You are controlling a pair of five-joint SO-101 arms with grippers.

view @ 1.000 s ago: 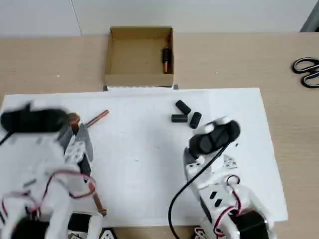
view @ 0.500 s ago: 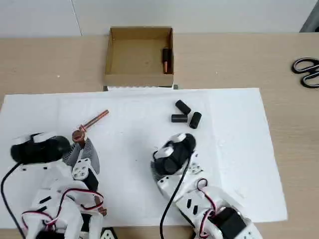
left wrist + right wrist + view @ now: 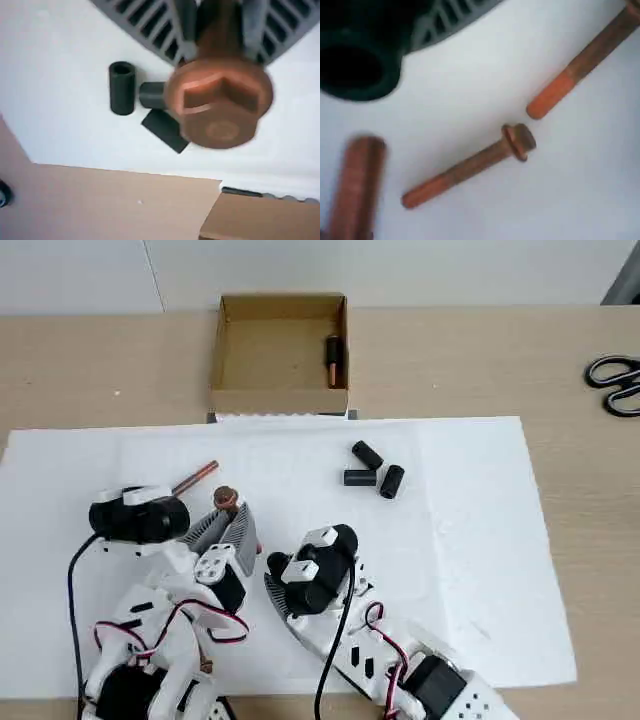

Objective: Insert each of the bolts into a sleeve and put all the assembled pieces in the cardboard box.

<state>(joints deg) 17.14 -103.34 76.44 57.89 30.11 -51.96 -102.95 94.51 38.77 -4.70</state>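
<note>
Cardboard box [image 3: 225, 350] at top centre of the high view, on the wooden bench [image 3: 100, 360]. One bolt-in-sleeve piece [image 3: 333, 360] lies against its right wall. White sheet [image 3: 470, 540] below the box. Three loose sleeves [image 3: 360, 478] cluster upper centre-right on the sheet, and a loose bolt [image 3: 195, 478] lies upper left. Left jaws are clamped on a copper bolt [image 3: 226, 498], lower left of centre. Right arm [image 3: 315, 570] is just beside it. Scissors [image 3: 615, 385] at right edge.

Left wrist view: the gripped bolt's head [image 3: 220, 102] sits centre-right, jaws closed on its shank. Sleeves [image 3: 122, 87] centre-left, box corner [image 3: 260, 220] lower right.

Right wrist view: right jaws appear closed on a black sleeve [image 3: 355, 70], upper left. One bolt on the sheet lies at centre [image 3: 470, 165], another at upper right [image 3: 580, 70]. A blurred one is at lower left [image 3: 355, 190].
</note>
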